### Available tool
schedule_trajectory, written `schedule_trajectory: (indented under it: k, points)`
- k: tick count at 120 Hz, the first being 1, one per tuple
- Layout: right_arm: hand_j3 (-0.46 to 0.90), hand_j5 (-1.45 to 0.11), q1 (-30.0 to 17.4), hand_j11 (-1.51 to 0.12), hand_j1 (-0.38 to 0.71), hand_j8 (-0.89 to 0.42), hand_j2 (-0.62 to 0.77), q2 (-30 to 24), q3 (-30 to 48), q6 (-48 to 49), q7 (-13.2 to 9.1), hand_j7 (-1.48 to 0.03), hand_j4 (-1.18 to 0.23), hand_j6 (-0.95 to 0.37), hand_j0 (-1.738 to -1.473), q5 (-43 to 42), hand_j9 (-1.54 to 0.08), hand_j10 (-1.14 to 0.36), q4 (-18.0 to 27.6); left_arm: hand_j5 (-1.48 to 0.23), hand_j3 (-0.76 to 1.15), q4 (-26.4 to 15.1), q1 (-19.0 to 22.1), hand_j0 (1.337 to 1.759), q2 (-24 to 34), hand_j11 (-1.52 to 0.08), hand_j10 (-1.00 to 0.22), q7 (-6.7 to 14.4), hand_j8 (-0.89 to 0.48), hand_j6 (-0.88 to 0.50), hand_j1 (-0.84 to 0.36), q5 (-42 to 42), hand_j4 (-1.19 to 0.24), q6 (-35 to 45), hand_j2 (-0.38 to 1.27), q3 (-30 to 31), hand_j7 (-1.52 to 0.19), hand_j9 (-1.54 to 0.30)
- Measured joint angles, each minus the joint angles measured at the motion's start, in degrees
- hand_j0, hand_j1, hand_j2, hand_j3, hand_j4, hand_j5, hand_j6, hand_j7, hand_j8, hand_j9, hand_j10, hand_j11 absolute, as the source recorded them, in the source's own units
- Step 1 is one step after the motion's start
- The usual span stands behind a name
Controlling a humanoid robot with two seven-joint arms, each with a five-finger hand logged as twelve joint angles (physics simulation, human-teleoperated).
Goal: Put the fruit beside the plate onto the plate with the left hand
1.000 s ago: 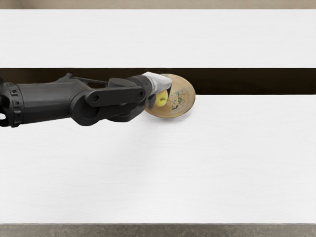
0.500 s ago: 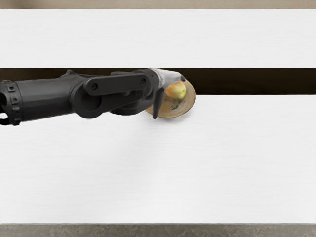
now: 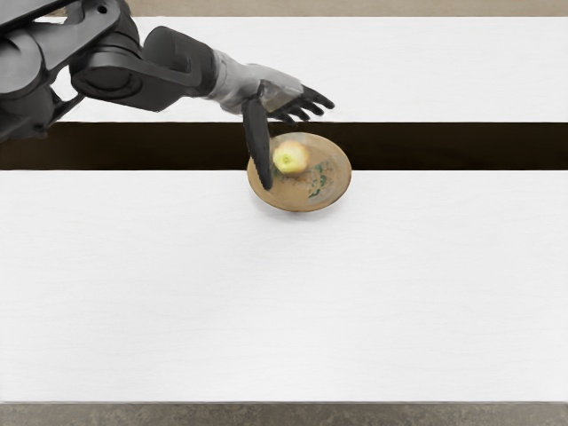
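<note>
A yellow-green fruit lies on the brown patterned plate, left of its middle, and looks slightly blurred. My left hand hovers above and behind the plate, open, with the fingers spread to the right and the thumb hanging down past the plate's left rim. Nothing is in the hand. The left arm comes in from the upper left corner. The right arm is out of view.
The plate sits at the far edge of the near white table, beside a dark gap that separates it from a second white surface behind.
The left hand has let go of the fruit, opened, and risen up and back toward the upper left. The fruit now lies on the plate, a little left of where it was held.
</note>
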Motion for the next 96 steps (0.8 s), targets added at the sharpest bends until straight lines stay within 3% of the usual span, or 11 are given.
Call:
schedule_trajectory:
  k: [19,39,78,96]
  points:
    - [0.0,-0.02,0.04,-0.02,-0.33,-0.01,0.0,0.0,0.02,0.02,0.0,-0.02,-0.01,-0.01,-1.658,0.0,-0.02,-0.01,0.0,-0.02,0.0,-0.25,4.46,1.658,11.77,-0.02,-0.02,-0.1,-0.01,-0.01,0.33,-8.81,-0.01,-1.84,0.0,-5.07,-0.02,-0.02]
    - [0.0,-0.02,0.13,-0.02,-0.33,-0.01,0.0,0.0,0.08,0.01,0.0,-0.02,-0.01,-0.01,-1.658,-0.02,-0.02,-0.01,0.0,-0.02,0.0,-0.24,8.9,1.658,18.69,-0.02,-0.01,-0.13,-0.01,-0.01,0.33,-14.81,-0.01,-2.26,0.0,-6.23,-0.02,-0.02]
    - [0.0,-0.02,0.22,-0.02,-0.33,-0.01,0.0,0.0,0.09,-0.01,0.0,-0.02,-0.01,-0.01,-1.658,-0.03,-0.02,-0.01,0.0,-0.01,0.0,-0.18,19.86,1.658,25.59,-0.01,-0.01,-0.13,-0.01,-0.01,0.34,-21.07,-0.01,-2.36,0.0,-6.41,-0.01,-0.01]
    - [0.0,-0.02,0.23,-0.02,-0.33,-0.01,0.0,0.0,0.09,-0.01,0.0,-0.02,-0.01,-0.01,-1.658,-0.03,-0.02,-0.01,0.0,-0.01,0.0,-0.16,20.51,1.658,26.32,-0.01,-0.01,0.03,-0.01,-0.01,0.34,-22.65,-0.01,-2.37,0.0,-6.36,-0.01,-0.01]
